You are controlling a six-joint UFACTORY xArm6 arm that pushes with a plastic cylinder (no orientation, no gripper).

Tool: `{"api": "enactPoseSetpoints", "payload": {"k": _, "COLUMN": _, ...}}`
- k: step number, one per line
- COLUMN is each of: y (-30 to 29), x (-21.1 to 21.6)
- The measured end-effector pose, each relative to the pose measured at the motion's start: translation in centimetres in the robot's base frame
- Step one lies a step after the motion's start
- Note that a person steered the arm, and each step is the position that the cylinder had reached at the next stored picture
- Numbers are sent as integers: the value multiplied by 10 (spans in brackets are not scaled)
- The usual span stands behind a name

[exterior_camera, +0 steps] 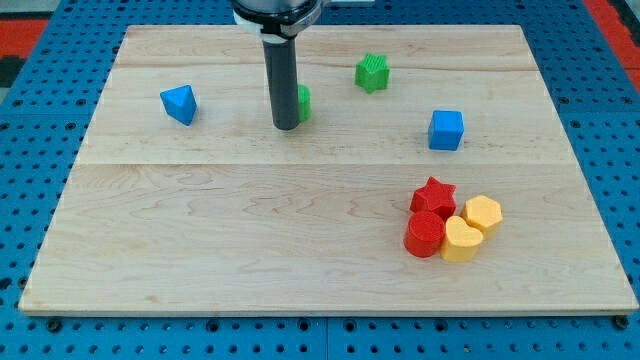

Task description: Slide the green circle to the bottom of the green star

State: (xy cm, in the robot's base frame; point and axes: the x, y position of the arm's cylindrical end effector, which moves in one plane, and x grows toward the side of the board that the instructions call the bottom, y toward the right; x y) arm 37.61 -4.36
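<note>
The green star (372, 72) sits near the view's top, right of centre. The green circle (303, 102) lies left of and below it, mostly hidden behind my dark rod. My tip (286, 127) rests on the board right against the green circle's left side. Only the circle's right edge shows.
A blue triangle (179, 103) lies at the left. A blue cube (446, 130) sits right of the star, lower down. At the lower right a red star (434, 196), red circle (425, 234), yellow heart (461, 240) and yellow hexagon (483, 214) are clustered. The wooden board (200, 250) has blue pegboard around it.
</note>
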Motion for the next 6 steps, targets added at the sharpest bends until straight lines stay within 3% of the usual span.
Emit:
{"api": "enactPoseSetpoints", "payload": {"k": 1, "y": -45, "x": -13}}
{"api": "enactPoseSetpoints", "payload": {"k": 3, "y": 48, "x": -33}}
{"api": "enactPoseSetpoints", "payload": {"k": 5, "y": 62, "x": -9}}
{"api": "enactPoseSetpoints", "payload": {"k": 6, "y": 85, "x": -22}}
